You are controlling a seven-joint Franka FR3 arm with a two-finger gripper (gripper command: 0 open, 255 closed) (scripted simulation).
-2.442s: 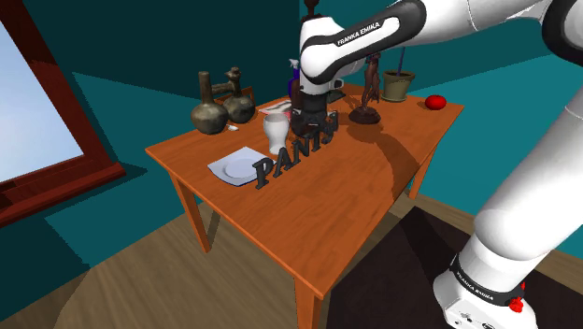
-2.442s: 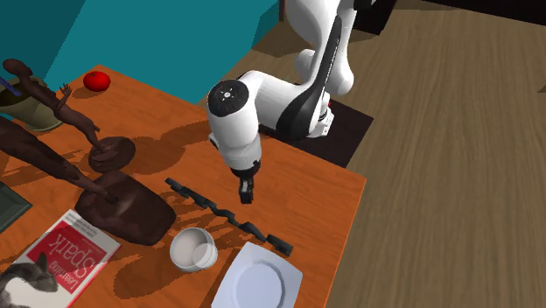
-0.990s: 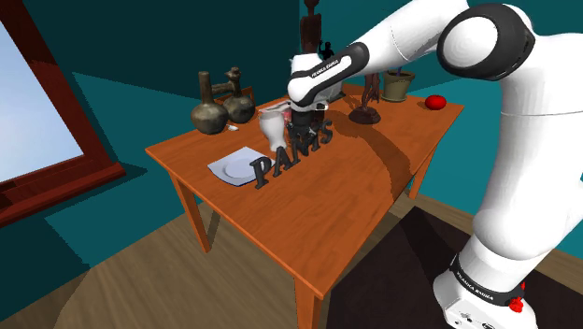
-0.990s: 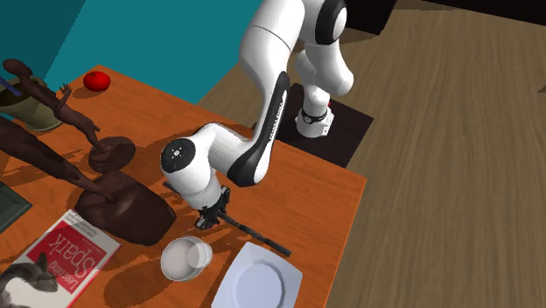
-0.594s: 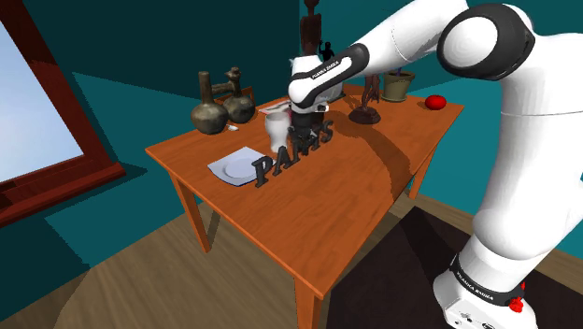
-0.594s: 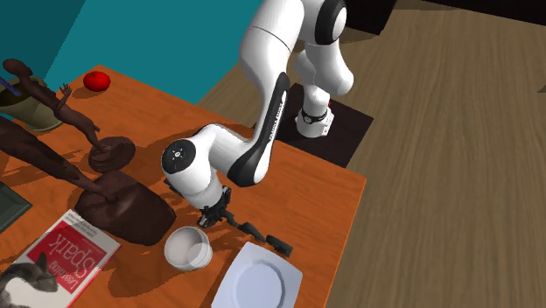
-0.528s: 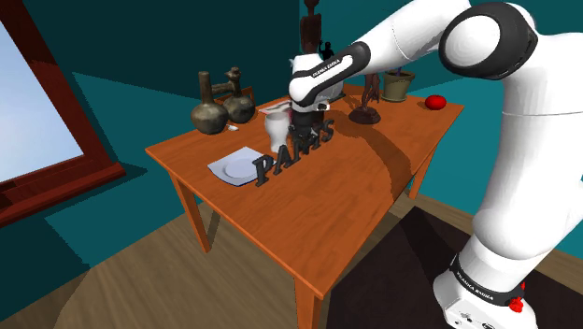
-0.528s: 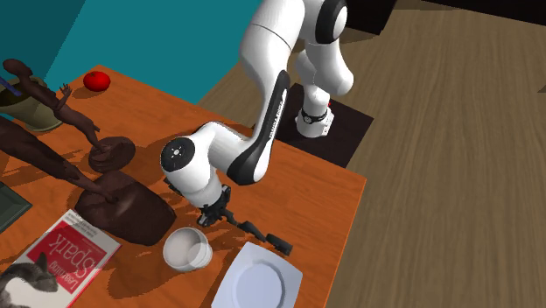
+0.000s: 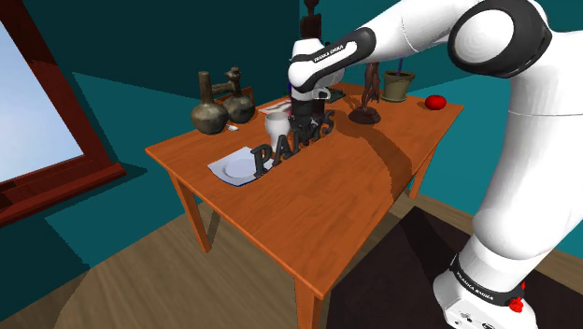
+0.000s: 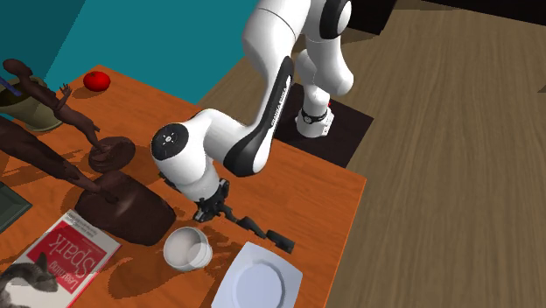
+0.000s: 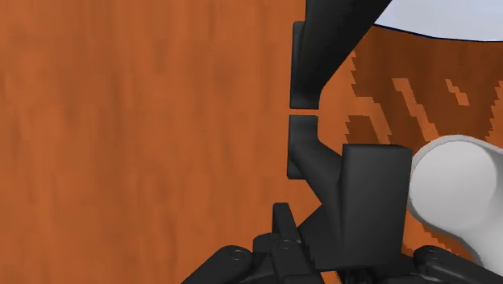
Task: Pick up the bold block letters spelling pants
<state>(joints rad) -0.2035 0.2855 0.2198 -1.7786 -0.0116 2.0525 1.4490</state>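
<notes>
Evidently gripper (image 9: pixel 308 115) clamped on dark block letters (image 9: pixel 284 148), held just above table (image 9: pixel 327 210).

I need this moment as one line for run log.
stage: grasp | fingers: shut on PANTS letters | letters: upright, beside white cup

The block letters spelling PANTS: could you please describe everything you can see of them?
The block letters are dark, nearly black, standing upright in a row reading PANTS over the orange-brown table. The gripper clasps them from above near the middle. The P end is by the white plate; the white cup stands close beside them. I cannot tell whether they are clear of the tabletop.
</notes>
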